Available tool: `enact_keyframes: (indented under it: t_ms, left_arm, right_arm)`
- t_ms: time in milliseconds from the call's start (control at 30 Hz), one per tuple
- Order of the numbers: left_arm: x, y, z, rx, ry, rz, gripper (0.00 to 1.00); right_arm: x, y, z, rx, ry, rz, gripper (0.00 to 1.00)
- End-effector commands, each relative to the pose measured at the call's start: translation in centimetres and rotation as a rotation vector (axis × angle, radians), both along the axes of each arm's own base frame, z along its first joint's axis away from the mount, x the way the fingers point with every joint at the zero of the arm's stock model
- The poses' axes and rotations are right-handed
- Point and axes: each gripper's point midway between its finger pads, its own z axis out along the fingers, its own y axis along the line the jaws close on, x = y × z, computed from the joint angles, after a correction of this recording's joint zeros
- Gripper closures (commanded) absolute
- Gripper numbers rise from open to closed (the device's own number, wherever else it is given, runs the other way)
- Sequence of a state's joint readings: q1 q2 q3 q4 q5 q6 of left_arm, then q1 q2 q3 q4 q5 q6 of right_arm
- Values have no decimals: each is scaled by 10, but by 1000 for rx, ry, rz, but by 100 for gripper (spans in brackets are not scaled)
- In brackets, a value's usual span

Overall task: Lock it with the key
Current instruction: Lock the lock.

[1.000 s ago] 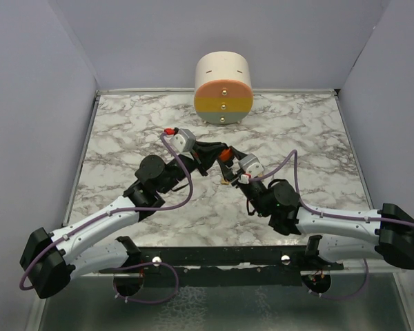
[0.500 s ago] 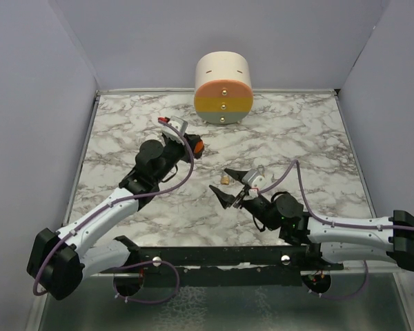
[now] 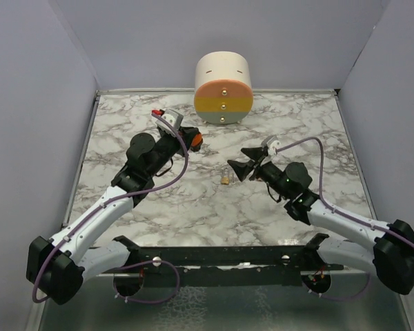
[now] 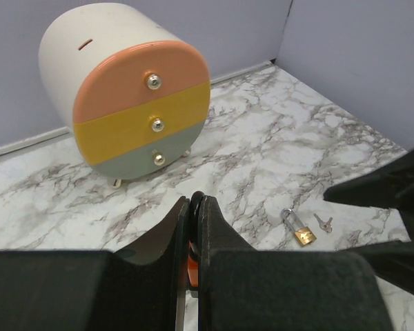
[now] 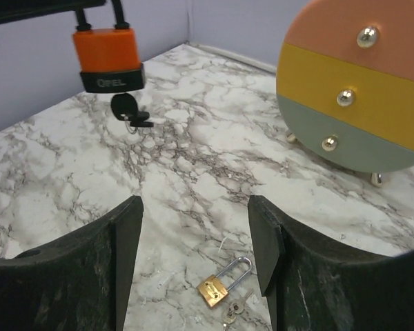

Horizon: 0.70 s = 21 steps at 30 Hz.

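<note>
An orange padlock [image 5: 107,58] hangs in the air by its black shackle, with my left gripper [image 3: 188,140] shut on that shackle. A black-headed key [image 5: 129,110] sticks out of the padlock's underside. In the left wrist view only a sliver of the orange padlock [image 4: 187,265] shows between the closed fingers of my left gripper [image 4: 194,201]. My right gripper [image 3: 243,166] stands open and holds nothing, well to the right of the padlock and pointing left. Seen from the right wrist, the right gripper [image 5: 196,221] hovers above the table.
A small brass padlock [image 3: 225,177] lies on the marble table between the arms, with small silver keys [image 4: 323,222] beside it. A round drawer unit [image 3: 223,88] with pink, yellow and grey fronts stands at the back wall. Purple walls close in left, right and back.
The right gripper has opened, left the orange padlock and moved lower. The left arm has carried the padlock toward the back left.
</note>
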<state>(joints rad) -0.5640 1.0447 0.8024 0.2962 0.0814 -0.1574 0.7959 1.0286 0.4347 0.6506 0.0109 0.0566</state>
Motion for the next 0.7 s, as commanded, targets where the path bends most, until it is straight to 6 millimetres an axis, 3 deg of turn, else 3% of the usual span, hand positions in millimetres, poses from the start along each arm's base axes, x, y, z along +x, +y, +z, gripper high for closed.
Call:
enact_keyframes:
  t_ms: [0,67,100,167,267,333,500,667]
  left_arm:
    - [-14,-8,34,-8,-88,-96,100]
    - [-17,-9,34,-3,-93,-117,100]
    - [-18,-9,34,0,-96,-125,100]
    - [-20,-9,34,8,-104,-152,100]
    - [-24,-8,31,20,-108,-189,100]
    - [-23,-4,27,26,-103,-190,100]
    - [-23,5,30,-6,-113,-201,100]
    - [-46,-11,47,-75,-137,-380,100]
  right_arm:
    - [2,16,15,93,75,281,38]
    - [10,15,20,137,99,360,13]
    - [9,15,22,155,110,420,9]
    - [15,19,16,191,158,519,8]
    - [14,31,9,202,187,651,14]
    - [9,34,8,223,188,703,4]
    - [0,30,9,227,144,701,2]
    - [-10,30,15,161,80,665,4]
